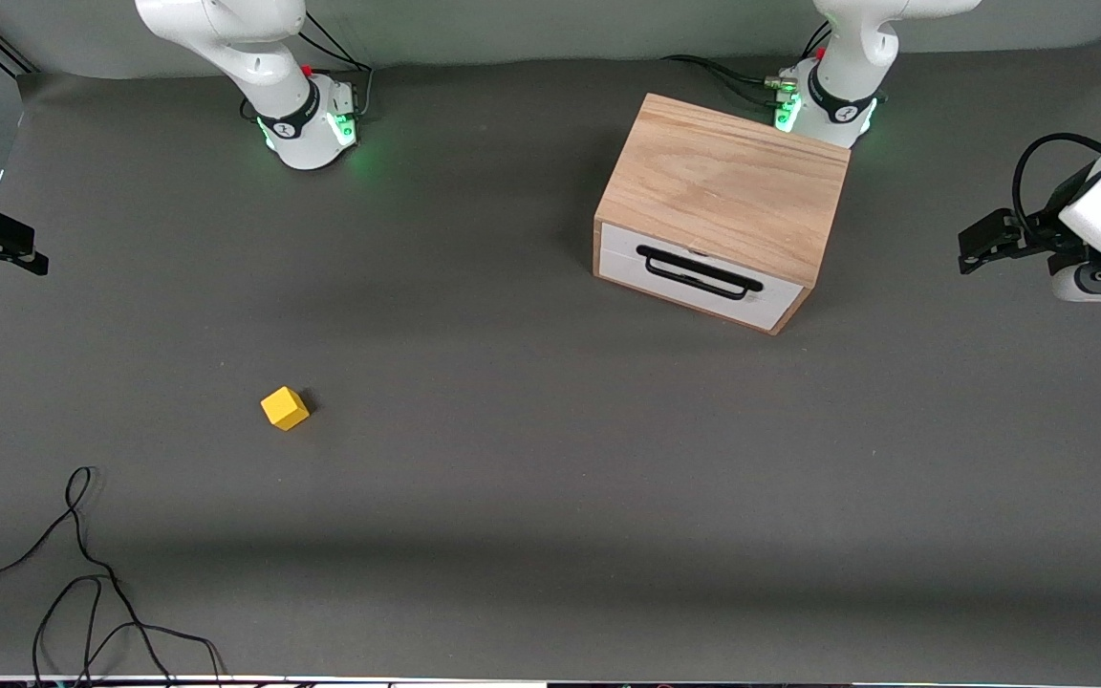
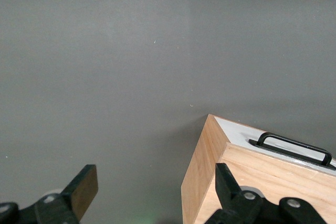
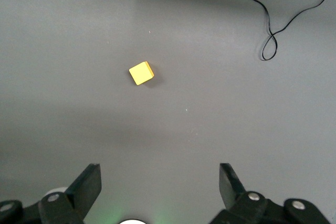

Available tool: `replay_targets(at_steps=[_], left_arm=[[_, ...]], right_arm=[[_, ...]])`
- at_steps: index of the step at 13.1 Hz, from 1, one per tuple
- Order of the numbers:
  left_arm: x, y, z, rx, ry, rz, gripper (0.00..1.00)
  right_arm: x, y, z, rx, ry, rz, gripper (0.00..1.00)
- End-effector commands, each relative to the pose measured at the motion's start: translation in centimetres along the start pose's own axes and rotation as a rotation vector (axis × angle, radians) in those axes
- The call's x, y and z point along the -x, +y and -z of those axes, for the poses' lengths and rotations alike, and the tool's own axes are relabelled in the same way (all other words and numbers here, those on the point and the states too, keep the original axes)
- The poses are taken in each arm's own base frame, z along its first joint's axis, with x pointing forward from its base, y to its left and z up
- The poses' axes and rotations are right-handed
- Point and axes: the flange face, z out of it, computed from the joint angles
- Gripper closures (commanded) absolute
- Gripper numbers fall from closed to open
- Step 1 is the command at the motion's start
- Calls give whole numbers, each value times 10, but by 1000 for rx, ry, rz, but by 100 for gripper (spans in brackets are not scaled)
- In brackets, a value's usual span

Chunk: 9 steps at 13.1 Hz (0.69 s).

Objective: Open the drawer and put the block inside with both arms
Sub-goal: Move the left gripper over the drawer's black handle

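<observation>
Nearest to the front camera we find a loose black cable (image 1: pixel 82 573) curling on the grey worktop (image 1: pixel 550 497) at about seven o'clock in the front view. Farther up, at roughly nine o'clock from the middle, sits the block (image 1: pixel 285 408), a small yellow cube resting alone on the worktop toward the right arm's end, well apart from everything else. We see it again in the right wrist view, where the right tool (image 3: pixel 160 184) hangs above the worktop with its fingers (image 3: pixel 86 184) spread wide apart and nothing between them; the block (image 3: pixel 141 73) lies clear of them.

Farther still, at about one o'clock, stands the oak box (image 1: pixel 723 186), its front turned at a slight angle toward the right arm's end. Its drawer (image 1: pixel 703 277) is fully closed, the white front panel flush with the wood, and the black handle (image 1: pixel 699 272) lies across it untouched.

At three o'clock the left tool (image 1: pixel 971 244) hangs over the worktop, beside the box and apart from it. In the left wrist view we see its fingers (image 2: pixel 84 190) standing wide apart and empty, with a corner of the box below them. Both arms wait.
</observation>
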Motion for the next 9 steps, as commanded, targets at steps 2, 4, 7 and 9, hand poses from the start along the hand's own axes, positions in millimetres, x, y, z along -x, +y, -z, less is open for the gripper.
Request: replay_targets(at_steps=[2, 4, 7, 9], left_arm=[[7, 12, 7, -12, 3, -4, 0], [8, 36, 7, -15, 5, 59, 0], [16, 85, 5, -27, -12, 130, 0], [25, 129, 4, -35, -8, 247, 0]], right_arm=[[2, 3, 2, -5, 3, -26, 0], [3, 5, 4, -3, 4, -29, 0], [4, 8, 4, 0, 3, -36, 0], [3, 8, 3, 1, 1, -34, 0]])
